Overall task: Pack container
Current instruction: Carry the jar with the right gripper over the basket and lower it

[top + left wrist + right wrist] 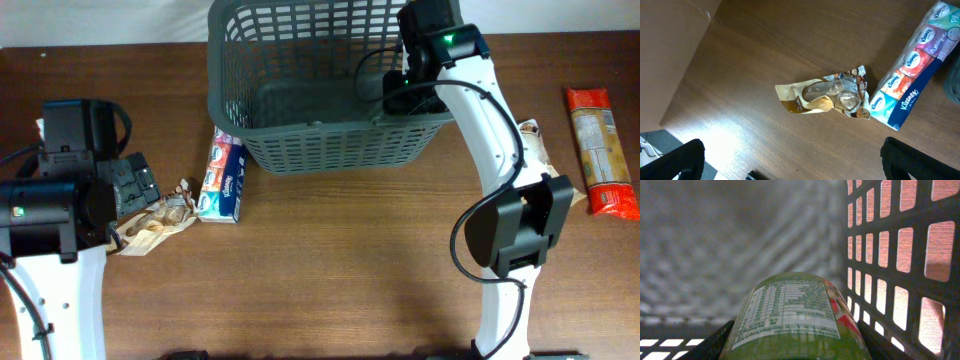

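Observation:
The container (300, 150), a dark grey slotted basket, stands at the back of the table. My right gripper (392, 95) reaches down inside it near its right wall (890, 255). That gripper (795, 347) is shut on a green cylindrical can (795, 315) with a printed nutrition label, one finger on each side of it. My left gripper (800, 167) is open above bare table, a little short of a crumpled brown snack packet (827, 95). Its fingers (680, 160) hold nothing.
A Kleenex tissue multipack (222, 180) lies against the snack packet (155, 220), just left of the basket. An orange pasta packet (600, 150) lies at the far right. Another light packet (535, 140) is partly hidden under the right arm.

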You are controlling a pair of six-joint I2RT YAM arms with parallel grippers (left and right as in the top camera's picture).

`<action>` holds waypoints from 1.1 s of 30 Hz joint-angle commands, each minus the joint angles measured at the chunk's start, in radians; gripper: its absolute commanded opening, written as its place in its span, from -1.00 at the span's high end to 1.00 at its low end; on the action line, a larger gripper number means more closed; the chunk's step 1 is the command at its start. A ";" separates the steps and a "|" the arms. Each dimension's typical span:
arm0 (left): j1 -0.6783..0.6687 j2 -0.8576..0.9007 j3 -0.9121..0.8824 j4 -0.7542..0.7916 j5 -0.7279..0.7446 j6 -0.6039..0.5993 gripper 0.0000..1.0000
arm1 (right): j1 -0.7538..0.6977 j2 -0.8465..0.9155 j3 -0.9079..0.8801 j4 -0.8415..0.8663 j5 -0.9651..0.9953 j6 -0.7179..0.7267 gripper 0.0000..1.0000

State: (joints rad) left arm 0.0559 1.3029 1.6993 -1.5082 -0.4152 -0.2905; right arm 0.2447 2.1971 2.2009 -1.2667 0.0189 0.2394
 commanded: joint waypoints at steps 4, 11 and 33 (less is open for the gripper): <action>0.006 0.002 0.003 -0.003 0.003 0.005 -0.98 | 0.004 0.011 0.014 -0.001 0.007 0.013 0.31; 0.006 0.002 0.003 -0.003 0.003 0.005 -0.99 | 0.004 0.011 0.014 -0.002 0.008 0.013 0.25; 0.006 0.002 0.003 -0.004 0.003 0.005 -0.98 | 0.002 0.024 0.014 -0.005 0.009 0.012 0.01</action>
State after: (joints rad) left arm 0.0559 1.3029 1.6989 -1.5082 -0.4152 -0.2905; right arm 0.2447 2.2097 2.2009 -1.2724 0.0189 0.2401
